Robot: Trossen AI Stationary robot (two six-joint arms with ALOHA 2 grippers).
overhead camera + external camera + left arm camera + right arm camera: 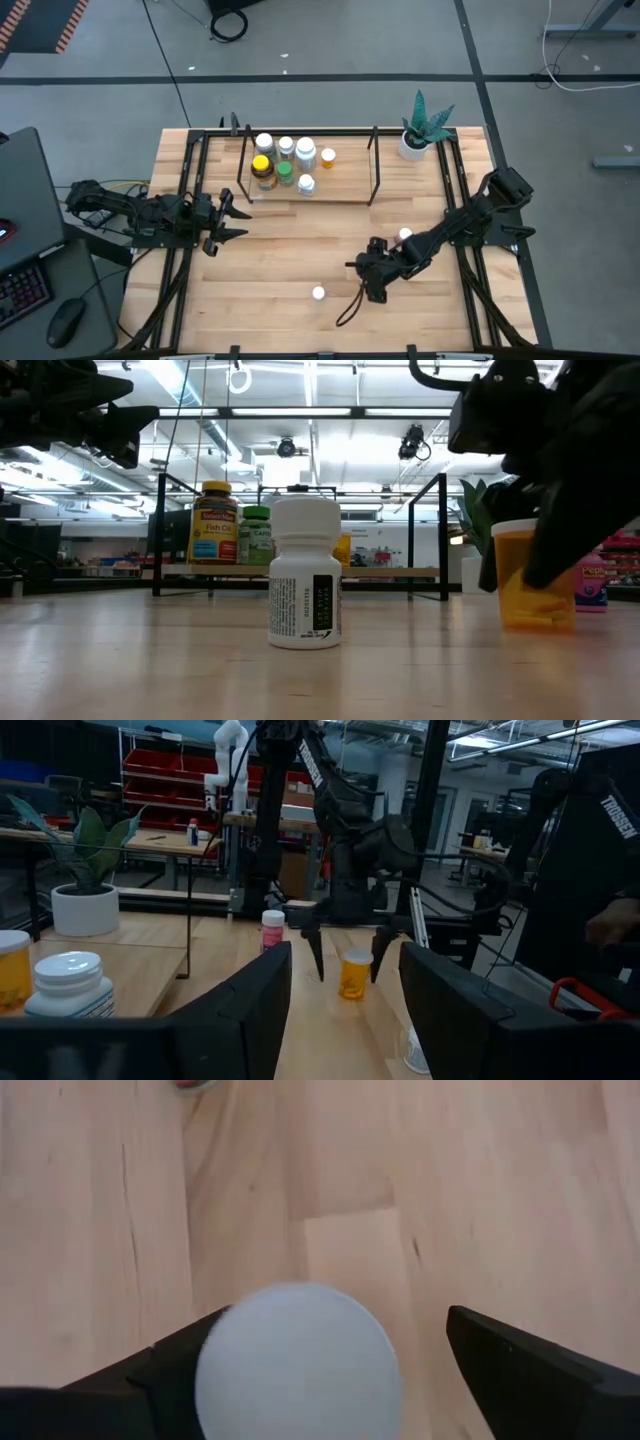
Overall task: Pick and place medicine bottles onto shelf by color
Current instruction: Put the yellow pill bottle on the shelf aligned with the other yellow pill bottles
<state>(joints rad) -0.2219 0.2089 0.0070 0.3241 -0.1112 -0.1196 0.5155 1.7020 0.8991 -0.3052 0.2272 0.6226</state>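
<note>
I had the right gripper [346, 960] spread wide, straddling the orange bottle [355, 974] on the table without clamping it; the left gripper [232, 222] waited half-open near the shelf [340, 190].

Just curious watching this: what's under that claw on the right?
An orange bottle with a white cap stands on the table between the right gripper's open fingers. The cap hides its contents.

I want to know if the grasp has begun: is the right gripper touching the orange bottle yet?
Apart. In the left wrist view the right gripper straddles the orange bottle with open fingers, table showing on both sides.
</note>
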